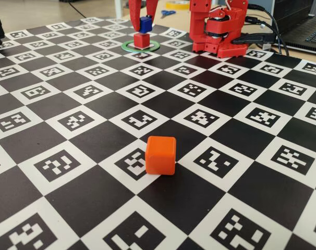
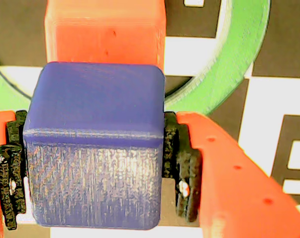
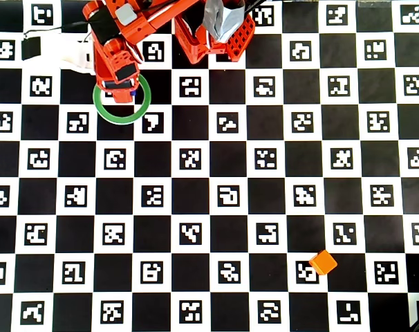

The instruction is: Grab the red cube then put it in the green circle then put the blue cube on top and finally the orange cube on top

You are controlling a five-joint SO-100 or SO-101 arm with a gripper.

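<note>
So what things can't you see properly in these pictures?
- Red cube: wrist view's top edge cuts it off, and the blue cube covers its near part.
- Both cubes: in the overhead view, the arm hides them almost wholly.
- Green circle: overhead, the arm covers its upper part.
- Gripper: fixed view's top edge cuts off its upper part.

Overhead: arm (image 3: 126, 28) hides cubes, prob. both.

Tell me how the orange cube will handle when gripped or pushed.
The orange cube looks like rigid matte plastic, so probably stiff and not slippery. Flat faces suggest it slides rather than rolls. Being small, it is likely light; rounded edges might let it twist.
</note>
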